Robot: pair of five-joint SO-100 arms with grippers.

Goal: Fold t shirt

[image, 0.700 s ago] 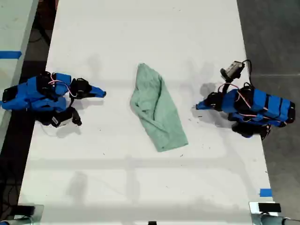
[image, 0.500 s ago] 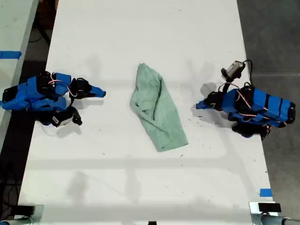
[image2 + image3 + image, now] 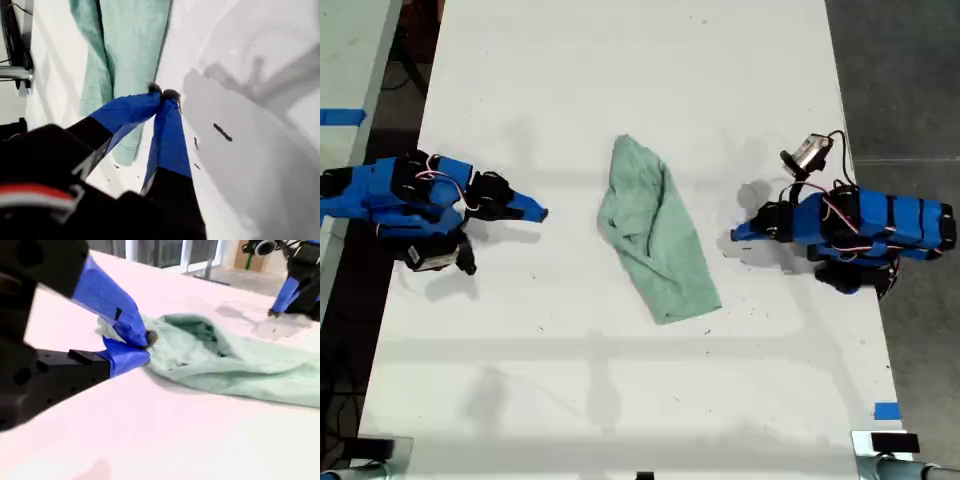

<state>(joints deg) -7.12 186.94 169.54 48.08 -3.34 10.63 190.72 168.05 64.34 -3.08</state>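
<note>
White table fills the exterior view, with dark floor down both sides. Going left to right in that view: my second gripper sits at nine o'clock from the t shirt, apart from it, pointing toward it. Its jaws are pressed together on nothing, which the second wrist view confirms. The t shirt lies mid-table as a long rumpled strip, running from about eleven o'clock down to five o'clock, with loose folds along its length. At three o'clock from it is my first gripper, also apart from the cloth, jaws pressed together and empty.
</note>
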